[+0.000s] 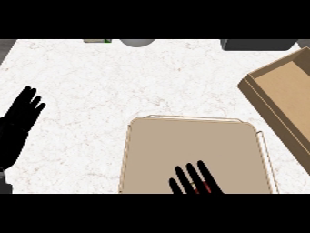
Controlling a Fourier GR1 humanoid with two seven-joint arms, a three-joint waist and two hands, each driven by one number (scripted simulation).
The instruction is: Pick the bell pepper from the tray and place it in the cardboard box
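A beige tray (pixel 184 136) lies at the lower middle of the white counter. My right hand (pixel 192 182) hovers over the tray's near edge with its fingers straight and spread. It hides most of the bell pepper (pixel 199 187), of which only a small red patch shows between the fingers. I cannot tell whether the hand touches the pepper. The cardboard box (pixel 292 102) stands at the right edge, tilted in view, open at the top and holding nothing that I can see. My left hand (pixel 16 123) rests open at the left, fingers up.
Along the far edge of the counter sit a grey round object (pixel 137 42), a small green item (pixel 98 40) and a dark object (pixel 258 44). Bare counter (pixel 117 82) stretches between the tray and the far edge.
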